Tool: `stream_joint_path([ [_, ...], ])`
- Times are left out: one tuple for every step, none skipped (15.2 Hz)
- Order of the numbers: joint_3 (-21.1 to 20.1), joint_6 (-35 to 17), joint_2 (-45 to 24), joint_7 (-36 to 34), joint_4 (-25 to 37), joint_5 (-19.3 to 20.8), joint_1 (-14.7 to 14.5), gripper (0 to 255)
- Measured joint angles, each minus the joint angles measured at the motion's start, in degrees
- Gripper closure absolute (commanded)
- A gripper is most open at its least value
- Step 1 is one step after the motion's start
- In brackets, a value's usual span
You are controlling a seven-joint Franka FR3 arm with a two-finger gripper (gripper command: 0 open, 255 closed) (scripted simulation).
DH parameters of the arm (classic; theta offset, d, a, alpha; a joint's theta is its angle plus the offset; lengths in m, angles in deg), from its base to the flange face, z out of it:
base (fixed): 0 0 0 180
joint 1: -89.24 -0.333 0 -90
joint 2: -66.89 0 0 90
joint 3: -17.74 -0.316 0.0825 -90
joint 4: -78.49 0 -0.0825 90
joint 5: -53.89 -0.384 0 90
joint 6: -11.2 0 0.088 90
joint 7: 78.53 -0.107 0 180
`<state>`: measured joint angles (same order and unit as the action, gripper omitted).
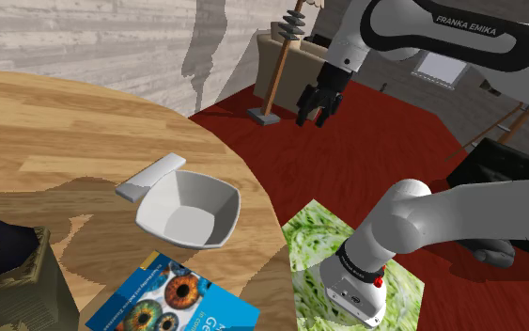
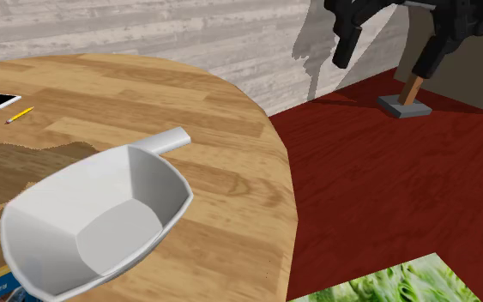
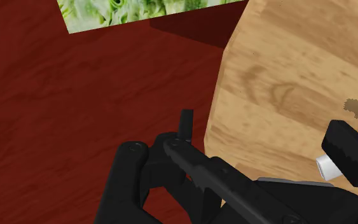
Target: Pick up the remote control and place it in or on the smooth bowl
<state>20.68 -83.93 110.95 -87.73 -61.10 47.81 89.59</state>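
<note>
Against the bowl's (image 1: 217,209) rim on the counter (image 1: 65,122) lies the remote control (image 1: 151,177), touching it, long axis angled away from that rim. Jaws wide, empty, over red floor (image 1: 365,160), well apart from bowl; remote on the bowl's side facing them.

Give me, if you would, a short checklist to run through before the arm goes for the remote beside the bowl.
1. Tool open and holding nothing: ok.
2. Tool above the remote: not ok; it hangs over the red floor, off the table.
3. Remote lying flat with nothing on top: ok.
4. Room for a finger between remote and bowl: cannot tell; one end of the remote lies right by the bowl's rim.
5. Bowl upright and empty: ok.
</note>
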Motion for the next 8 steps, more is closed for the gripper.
stream_joint_path([
  [0.0, 0.0, 0.0, 0.0, 0.0, 0.0, 0.0, 0],
  [-0.72, -0.37, -0.04, -1.09, -0.22, -0.42, -0.05, 0],
  [-1.86, -1.47, -0.36, -2.8, -0.86, -1.08, -0.13, 0],
  [-3.41, -2.34, -0.65, -5.07, -1.2, -1.97, -0.33, 0],
  [-4.78, -3.67, -1.35, -7.23, -1.63, -2.74, -0.39, 0],
  [-6.24, -4.58, -1.99, -9.53, -1.67, -3.53, -0.49, 0],
  [-7.78, -5.84, -3.07, -11.91, -1.59, -4.33, -0.58, 0],
  [-9.2, -7.27, -3.63, -14.15, -2.25, -5.05, -0.63, 0],
])
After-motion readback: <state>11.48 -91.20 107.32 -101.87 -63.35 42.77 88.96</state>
